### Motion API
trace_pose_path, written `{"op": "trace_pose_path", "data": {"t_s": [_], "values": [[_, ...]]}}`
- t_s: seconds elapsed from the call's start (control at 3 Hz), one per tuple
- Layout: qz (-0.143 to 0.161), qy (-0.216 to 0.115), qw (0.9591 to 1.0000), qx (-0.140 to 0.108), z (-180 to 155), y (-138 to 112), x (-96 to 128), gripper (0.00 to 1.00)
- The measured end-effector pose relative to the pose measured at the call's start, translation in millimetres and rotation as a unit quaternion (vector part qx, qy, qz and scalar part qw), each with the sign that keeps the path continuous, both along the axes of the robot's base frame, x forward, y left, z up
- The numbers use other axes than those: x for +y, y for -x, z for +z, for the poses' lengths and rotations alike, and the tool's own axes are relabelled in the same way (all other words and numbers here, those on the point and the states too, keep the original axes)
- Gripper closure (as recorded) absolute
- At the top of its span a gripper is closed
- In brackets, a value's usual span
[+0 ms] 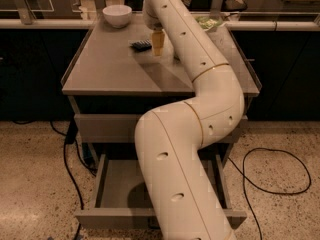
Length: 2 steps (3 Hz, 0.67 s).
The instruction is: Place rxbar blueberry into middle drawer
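Observation:
The rxbar blueberry (141, 45), a small flat dark bar, lies on the grey cabinet top (110, 69) towards the back, in front of the white bowl. My gripper (157, 44) hangs on the long white arm just to the right of the bar, close over the top, with nothing seen in it. One drawer (115, 189) stands pulled out low on the cabinet front; its inside is partly hidden by my arm.
A white bowl (117, 15) stands at the back left of the top. A green item (207, 22) lies at the back right behind my arm. A shut drawer front (105, 128) sits above the open one. Black cables (272, 174) lie on the speckled floor.

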<state>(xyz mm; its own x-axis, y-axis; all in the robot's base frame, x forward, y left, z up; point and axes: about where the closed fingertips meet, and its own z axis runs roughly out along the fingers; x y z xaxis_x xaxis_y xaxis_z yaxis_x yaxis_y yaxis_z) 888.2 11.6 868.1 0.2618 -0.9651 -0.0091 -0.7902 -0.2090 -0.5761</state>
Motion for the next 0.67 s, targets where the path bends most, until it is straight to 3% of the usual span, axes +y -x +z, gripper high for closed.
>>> {"op": "trace_pose_path", "data": {"t_s": [0.67], "values": [[0.005, -0.003, 0.9997, -0.022, 1.3, -11.5, 9.6, 0.0]]}}
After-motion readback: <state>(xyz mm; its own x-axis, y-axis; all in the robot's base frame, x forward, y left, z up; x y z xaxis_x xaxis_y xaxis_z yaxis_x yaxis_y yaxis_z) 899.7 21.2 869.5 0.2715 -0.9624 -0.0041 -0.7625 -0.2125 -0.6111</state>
